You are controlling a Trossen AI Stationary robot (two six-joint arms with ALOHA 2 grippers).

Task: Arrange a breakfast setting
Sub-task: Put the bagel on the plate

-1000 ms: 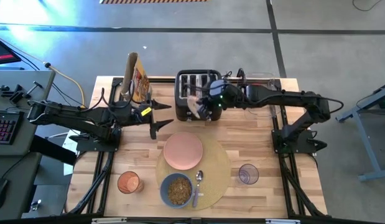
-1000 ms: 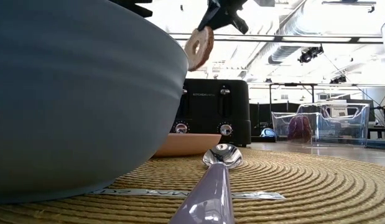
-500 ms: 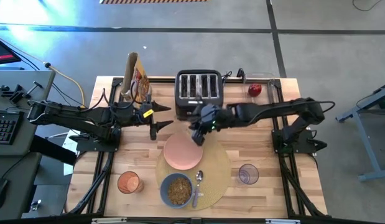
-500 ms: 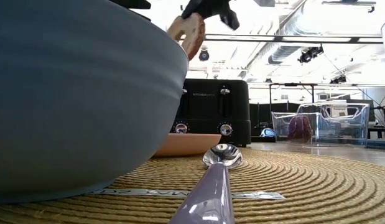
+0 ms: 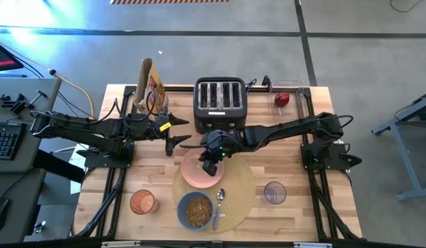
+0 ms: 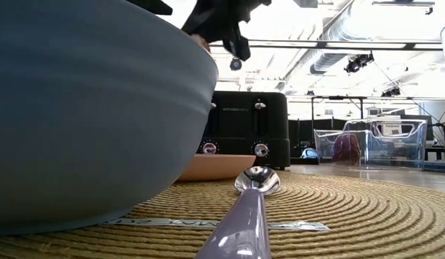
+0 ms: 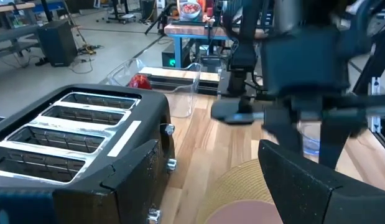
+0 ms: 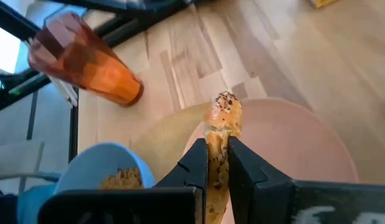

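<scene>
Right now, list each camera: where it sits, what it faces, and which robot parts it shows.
High: overhead, looking down; both arms, right gripper holding bagel over plate.
Low: at table height behind bowl, facing toaster; right gripper above.
Left wrist: on left arm, facing toaster and right arm; both own fingers show.
Right wrist: on right arm, facing plate; own fingers pinch bagel.
Shared: both wrist views see the plate.

Around your wooden table (image 5: 281,148) lies grey concrete floor (image 5: 199,48) (taped lines cross it); a keyboard (image 5: 7,140) sits at nine o'clock, and bright ceiling ducts (image 6: 337,32) run overhead.
</scene>
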